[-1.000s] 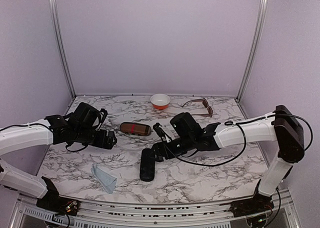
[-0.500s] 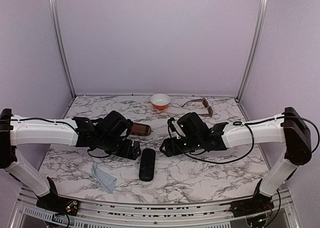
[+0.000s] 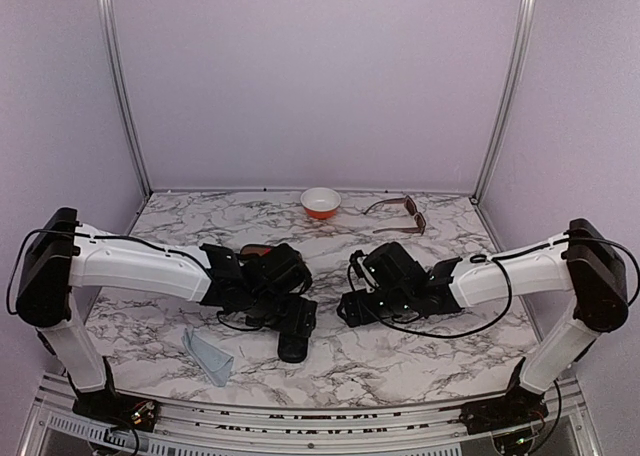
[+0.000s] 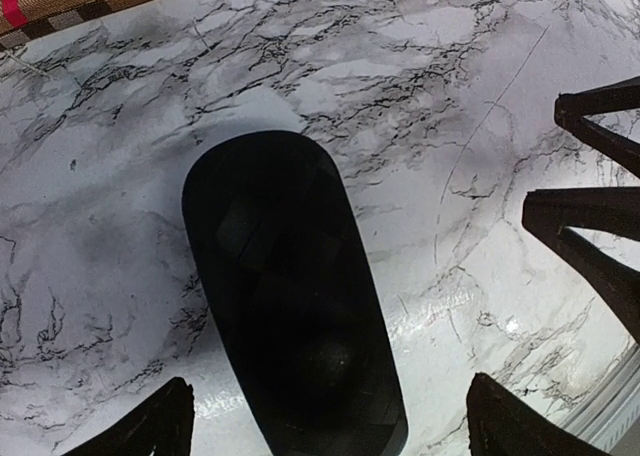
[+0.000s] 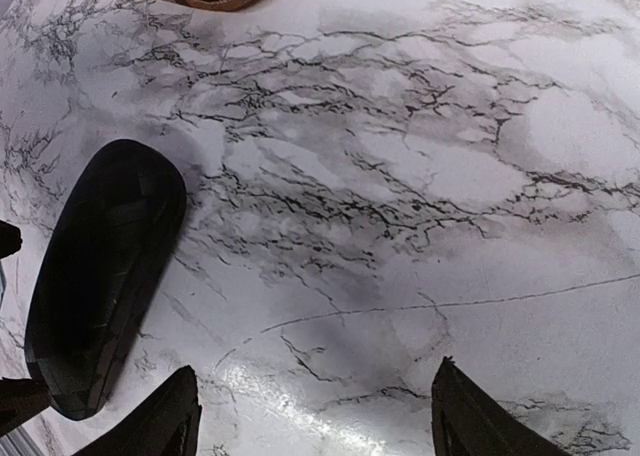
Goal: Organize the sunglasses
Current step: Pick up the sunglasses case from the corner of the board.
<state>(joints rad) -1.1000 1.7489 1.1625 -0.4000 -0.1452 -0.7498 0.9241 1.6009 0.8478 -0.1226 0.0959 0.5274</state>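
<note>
The brown sunglasses (image 3: 402, 214) lie open at the back right of the marble table (image 3: 450, 336), far from both grippers. My left gripper (image 3: 297, 322) hovers over the oblong black case (image 3: 293, 344). In the left wrist view its fingers stand wide open on either side of the black case (image 4: 290, 296), not touching it, around the left gripper (image 4: 330, 424). My right gripper (image 3: 346, 306) is just to the right of that case, open over bare marble. In the right wrist view the black case (image 5: 105, 276) lies to the left of the right gripper (image 5: 315, 418).
A brown case with a red stripe (image 3: 258, 250) lies behind my left arm, half hidden; its edge shows in the left wrist view (image 4: 70, 1). An orange and white bowl (image 3: 320, 202) stands at the back centre. A folded blue cloth (image 3: 210, 354) lies front left.
My left arm has swung right from the left side to above the black case. My right gripper has drawn back to the right, off the case. Both have stayed open.
</note>
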